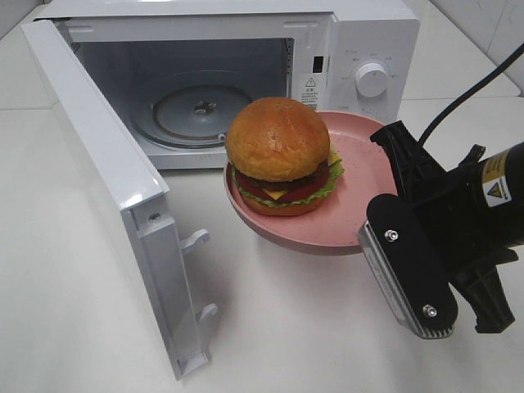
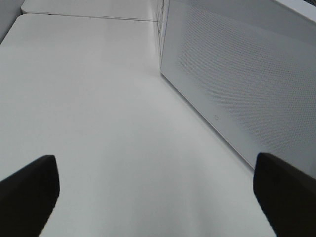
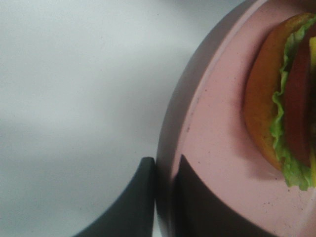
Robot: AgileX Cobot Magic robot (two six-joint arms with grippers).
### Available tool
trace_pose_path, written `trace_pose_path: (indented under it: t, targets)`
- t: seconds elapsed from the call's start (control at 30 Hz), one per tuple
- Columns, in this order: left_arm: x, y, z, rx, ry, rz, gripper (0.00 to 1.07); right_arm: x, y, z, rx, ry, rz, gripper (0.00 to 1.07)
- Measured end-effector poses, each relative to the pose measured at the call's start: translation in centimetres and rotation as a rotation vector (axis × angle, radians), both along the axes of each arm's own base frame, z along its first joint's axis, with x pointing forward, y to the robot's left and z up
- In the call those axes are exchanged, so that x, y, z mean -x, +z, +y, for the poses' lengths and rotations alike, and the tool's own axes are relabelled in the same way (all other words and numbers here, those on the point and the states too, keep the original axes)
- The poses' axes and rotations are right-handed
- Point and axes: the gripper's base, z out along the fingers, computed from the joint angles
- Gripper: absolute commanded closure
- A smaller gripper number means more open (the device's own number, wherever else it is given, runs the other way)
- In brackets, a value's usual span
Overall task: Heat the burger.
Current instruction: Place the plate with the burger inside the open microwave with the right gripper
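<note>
Holding the plate: the right gripper [image 3: 164, 180] was pinched onto the rim of the pink plate [image 1: 360, 192], one finger [image 3: 140, 197] under the rim and the other on top of it.
Burger: the burger [image 1: 280, 151] sat on the plate, just in front of the microwave [image 1: 368, 41] and outside its open cavity; the domed bun was uppermost, with tomato, cheese and lettuce showing at the side.
Plate: it was held clear of the table [image 1: 327, 336] in front of the microwave, its shadow falling on the tabletop below, with the far rim close to the microwave's front edge.
Microwave: a white unit at the back of the table, with its cavity open.
Door: the door [image 1: 106, 188] was swung fully open to the left of the microwave, and two latch hooks [image 1: 196, 239] showed on its free edge.
Turntable: the glass turntable [image 1: 192, 110] lay on the microwave floor with nothing on it.
Knob: a white dial [image 1: 371, 79] was on the microwave's right-hand control panel.
Left gripper: the left gripper [image 2: 158, 197] had its fingers [image 2: 29, 192] spread wide with nothing between them, over bare table beside a white dotted panel [image 2: 237, 84] of the microwave.
Cable: a black cable [image 1: 467, 90] ran from the right arm up past the microwave's right side.
</note>
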Motion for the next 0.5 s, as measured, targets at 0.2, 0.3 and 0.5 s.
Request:
trace_pose_path:
  t: [0.2,0.3,0.5]
  targets:
    - [0.0,0.0,0.0,0.000,0.000,0.000,0.06,-0.1,0.1,0.2,-0.015,0.023,-0.022,1.05]
    - [0.0,0.0,0.0,0.000,0.000,0.000,0.06,-0.3,-0.3,0.4,-0.008,0.025,-0.015,1.05]
    - [0.0,0.0,0.0,0.000,0.000,0.000,0.06,-0.8,-1.0,0.8,-0.008,0.030,-0.016,1.05]
